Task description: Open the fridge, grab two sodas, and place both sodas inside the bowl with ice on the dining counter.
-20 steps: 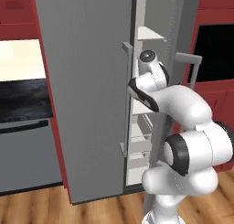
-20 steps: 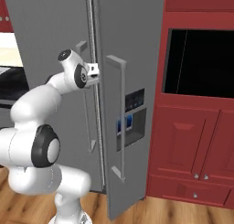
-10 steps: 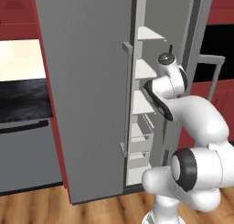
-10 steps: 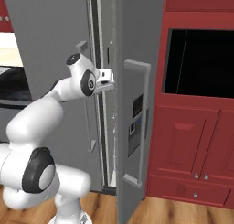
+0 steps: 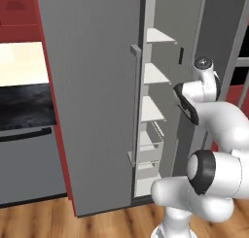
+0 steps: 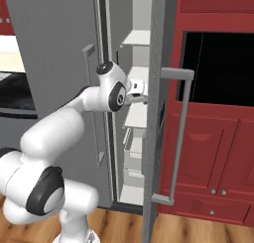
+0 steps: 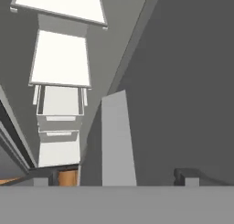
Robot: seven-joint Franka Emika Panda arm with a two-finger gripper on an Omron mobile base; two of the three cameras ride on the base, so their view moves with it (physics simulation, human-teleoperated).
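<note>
Standing open on its right side, the grey side-by-side fridge (image 5: pixel 92 86) dominates the kitchen, its left door shut and its right door (image 6: pixel 158 113) swung out toward the robot, the long bar handle (image 6: pixel 179 133) facing the dark red cabinets (image 6: pixel 218 152) to the right. Pale shelves (image 5: pixel 154 74) and lower drawers (image 5: pixel 146 140) run down the exposed compartment, and no can or bottle can be made out on them from either base camera. The white arm (image 6: pixel 74 123) reaches up from the near floor into the gap between the two doors, its gripper (image 6: pixel 140 95) just inside the door's inner face, fingers spread wide and holding nothing. Seen from the hand camera, the grey door panel (image 7: pixel 183 81) lies close beside the fingertips (image 7: pixel 185 176), with shelves stacked away to the left. The opening step looks nearly or wholly done. Next would come locating the two sodas deeper in the compartment, which likely calls for turning the hand toward the shelves and clearing the door edge.
</note>
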